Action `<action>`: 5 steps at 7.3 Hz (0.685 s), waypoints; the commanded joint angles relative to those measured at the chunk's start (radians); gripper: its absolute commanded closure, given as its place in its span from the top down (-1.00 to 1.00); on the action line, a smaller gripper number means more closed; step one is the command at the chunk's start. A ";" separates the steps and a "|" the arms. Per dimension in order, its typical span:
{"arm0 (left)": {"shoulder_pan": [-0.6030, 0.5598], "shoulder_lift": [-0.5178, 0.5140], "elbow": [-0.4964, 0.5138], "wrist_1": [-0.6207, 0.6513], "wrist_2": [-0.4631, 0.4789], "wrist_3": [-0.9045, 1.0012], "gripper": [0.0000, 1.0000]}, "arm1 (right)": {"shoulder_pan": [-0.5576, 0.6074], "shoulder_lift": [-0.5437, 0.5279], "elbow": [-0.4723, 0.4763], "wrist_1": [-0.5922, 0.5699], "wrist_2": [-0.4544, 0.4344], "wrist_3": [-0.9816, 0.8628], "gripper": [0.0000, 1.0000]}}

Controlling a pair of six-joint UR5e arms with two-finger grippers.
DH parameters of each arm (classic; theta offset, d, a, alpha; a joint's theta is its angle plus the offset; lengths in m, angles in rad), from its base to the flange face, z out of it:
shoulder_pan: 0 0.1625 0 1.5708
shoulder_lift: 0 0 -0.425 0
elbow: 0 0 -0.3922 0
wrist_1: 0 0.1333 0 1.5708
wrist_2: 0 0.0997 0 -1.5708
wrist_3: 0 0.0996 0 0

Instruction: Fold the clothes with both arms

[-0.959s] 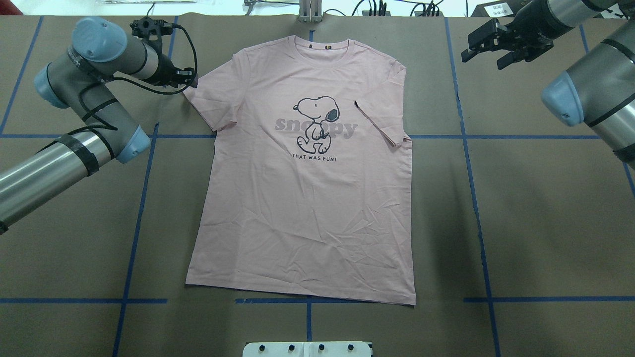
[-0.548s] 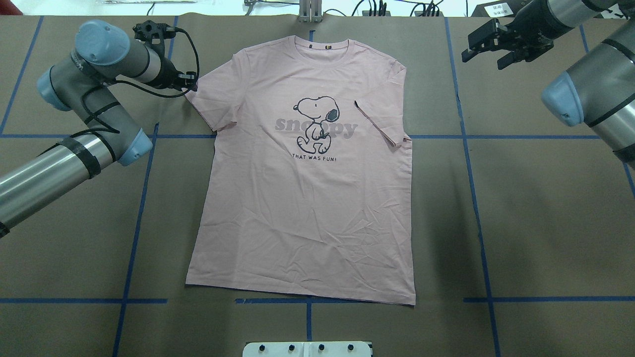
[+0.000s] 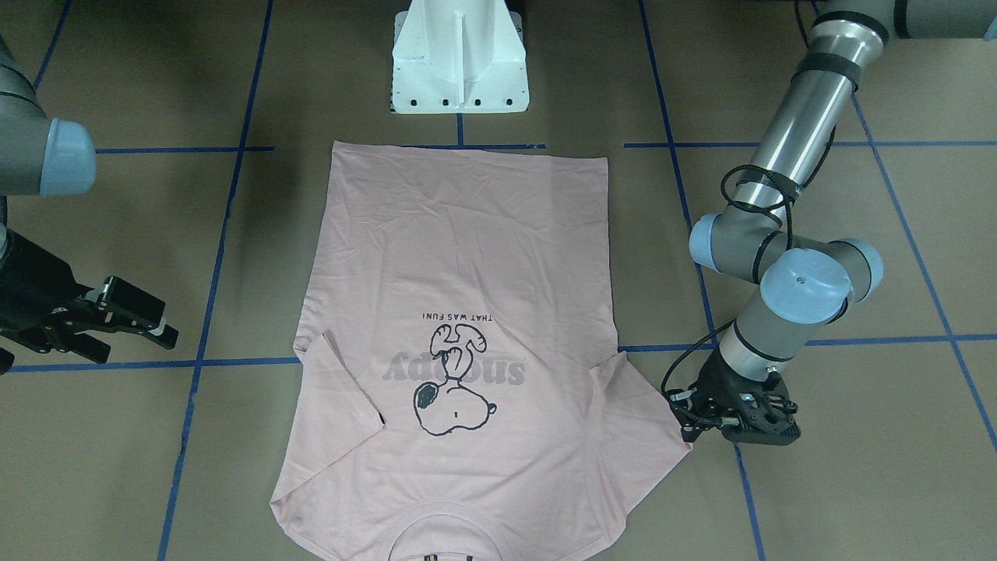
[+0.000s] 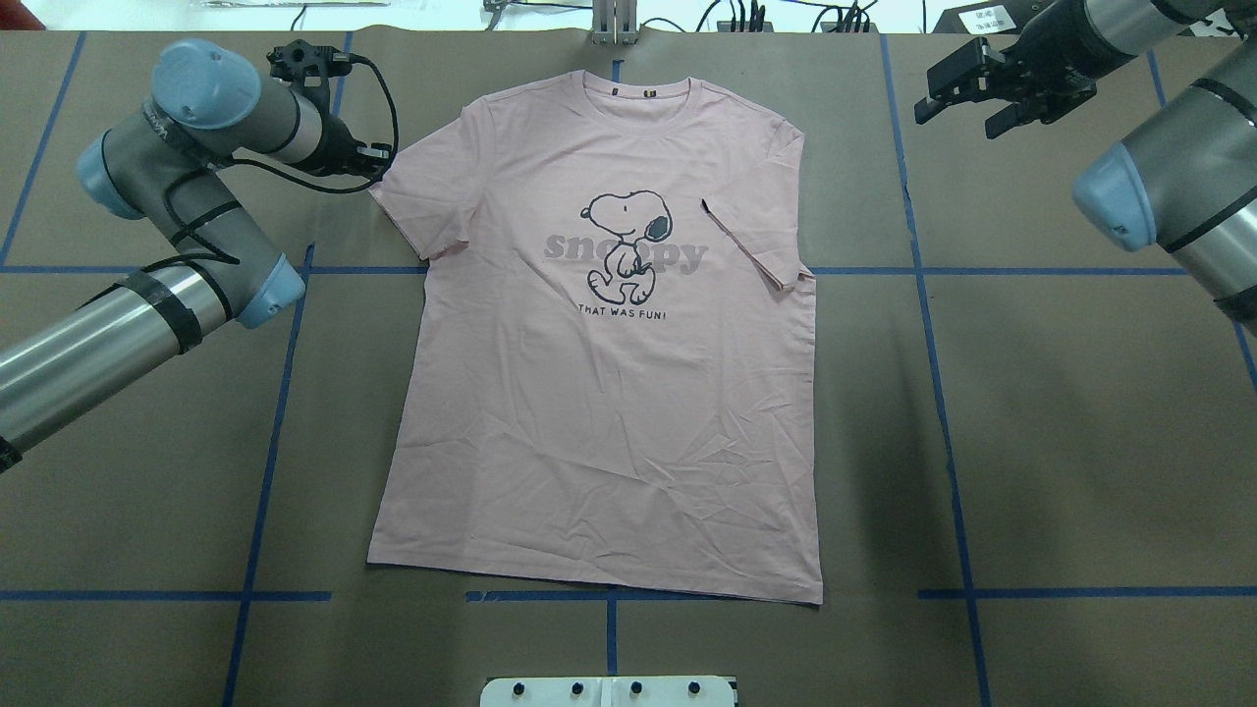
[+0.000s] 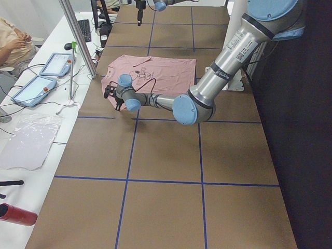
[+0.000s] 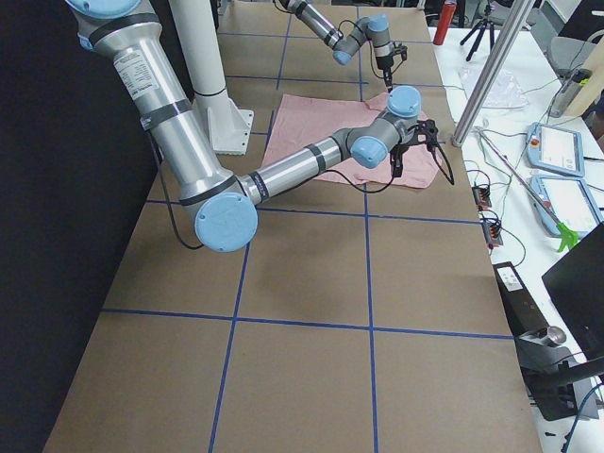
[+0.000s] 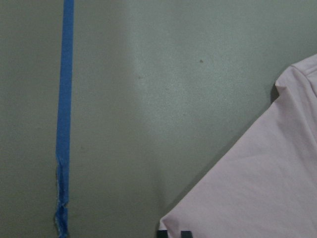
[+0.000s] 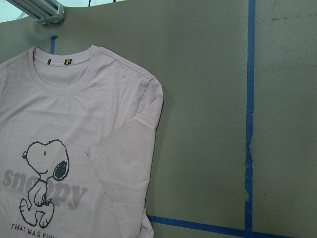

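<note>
The pale pink T-shirt (image 4: 609, 412) lies flat, print up, with its collar at the far edge; it also shows in the front view (image 3: 459, 249) and the right wrist view (image 8: 99, 114). The sleeve on the overhead's right is folded in over the chest. My left gripper (image 4: 378, 169) is low at the tip of the other sleeve, shut on its corner; in the front view it (image 3: 689, 428) touches that tip. The left wrist view shows the sleeve corner (image 7: 262, 188) at the fingertips. My right gripper (image 4: 957, 106) is open and empty, raised off the shirt at the far right.
The white pedestal base (image 3: 459, 62) stands at the near edge, by the shirt's hem. Blue tape lines (image 4: 275, 412) cross the brown table. A metal post (image 4: 614, 22) stands just beyond the collar. Tablets and cables (image 5: 52, 65) lie on the side desk.
My left gripper has moved slightly right, and the sleeve tip has moved with it. My right gripper has not moved.
</note>
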 commanded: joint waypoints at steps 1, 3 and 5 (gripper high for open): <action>-0.002 -0.004 -0.029 0.009 -0.002 -0.028 -1.00 | -0.003 -0.001 -0.004 -0.001 -0.002 0.000 1.00; 0.001 -0.042 -0.030 0.013 0.000 -0.147 -1.00 | -0.004 0.001 -0.011 -0.001 -0.004 -0.003 1.00; 0.047 -0.091 -0.047 0.035 0.004 -0.319 -1.00 | -0.003 0.001 -0.011 0.001 -0.005 -0.011 1.00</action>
